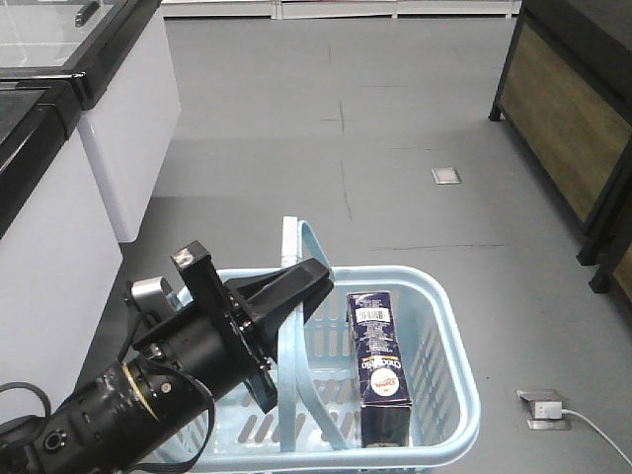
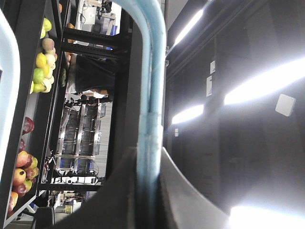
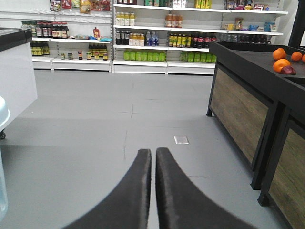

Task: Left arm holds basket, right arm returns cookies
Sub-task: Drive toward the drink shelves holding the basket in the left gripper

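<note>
The grey shop floor (image 1: 395, 148) filled most of the front view, with white freezer cabinets (image 1: 59, 227) along its left edge and a dark wood-panelled display stand (image 1: 563, 109) along its right edge.

The light blue basket (image 1: 449, 346) sat at the near middle; whether it rested on the floor or hung clear of it could not be told. The left arm (image 1: 168, 375) reached in from the near left corner of the view toward the basket's left side.

The cookies (image 1: 380, 365) lay flat inside the basket, close along its right wall, the barcode end toward the far rim.

One flat blue handle (image 1: 291, 326) stood raised over the basket's left half. The left hand (image 1: 314, 286) was closed tight around that handle, and the left wrist view showed the blue bar (image 2: 152, 95) running down between its fingers (image 2: 186, 191).

The right hand (image 3: 155, 152) was held over bare floor, its fingers drawn together with only a thin slit between them and nothing in it.

A small metal plate (image 1: 446, 176) was set in the floor farther off, and a socket box with a white cable (image 1: 543, 407) lay beside the basket's near right corner.
</note>
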Tool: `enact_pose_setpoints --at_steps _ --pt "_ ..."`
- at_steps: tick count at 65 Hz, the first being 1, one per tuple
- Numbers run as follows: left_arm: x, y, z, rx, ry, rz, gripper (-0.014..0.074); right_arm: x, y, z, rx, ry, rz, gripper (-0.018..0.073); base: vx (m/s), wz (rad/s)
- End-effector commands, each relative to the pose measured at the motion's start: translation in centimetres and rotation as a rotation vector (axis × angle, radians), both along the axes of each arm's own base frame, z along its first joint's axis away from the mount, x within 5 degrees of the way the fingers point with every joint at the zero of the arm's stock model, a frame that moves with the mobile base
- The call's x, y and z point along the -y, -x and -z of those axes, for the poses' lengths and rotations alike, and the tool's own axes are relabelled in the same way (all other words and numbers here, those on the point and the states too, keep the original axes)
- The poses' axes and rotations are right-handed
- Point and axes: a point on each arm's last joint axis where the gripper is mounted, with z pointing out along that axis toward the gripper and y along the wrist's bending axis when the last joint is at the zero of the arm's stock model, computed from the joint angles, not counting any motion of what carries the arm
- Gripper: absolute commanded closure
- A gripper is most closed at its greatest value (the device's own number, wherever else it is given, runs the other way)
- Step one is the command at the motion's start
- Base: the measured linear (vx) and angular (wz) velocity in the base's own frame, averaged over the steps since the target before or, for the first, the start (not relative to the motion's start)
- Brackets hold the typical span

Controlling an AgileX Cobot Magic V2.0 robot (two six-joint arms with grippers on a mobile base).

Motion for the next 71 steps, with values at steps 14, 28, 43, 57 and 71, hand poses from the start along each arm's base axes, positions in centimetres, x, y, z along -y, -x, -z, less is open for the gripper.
enact_pose_setpoints --at_steps 14,28,43,57,71 --pt "-0.55 0.74 -4.05 0.211 0.248 0.011 0.0599 0.02 -0.04 -0.14 0.064 0.014 0.003 0.0566 0.12 -0.05" --pt "-0.54 0.75 -4.06 0.211 0.248 0.012 0.0599 0.02 -0.04 -0.14 0.064 0.014 0.003 0.0566 0.12 0.08" --pt "-0.54 0.75 -4.06 0.211 0.248 0.012 0.0599 0.02 -0.04 -0.14 0.064 0.014 0.003 0.0566 0.18 0.17" --pt "-0.55 0.75 -4.06 0.212 0.249 0.012 0.0599 0.02 -0.04 -0.14 0.064 0.014 0.003 0.0566 0.25 0.08" --pt "-0.55 0.75 -4.06 0.212 0.249 0.012 0.0599 0.02 -0.04 -0.14 0.064 0.014 0.003 0.0566 0.31 0.02"
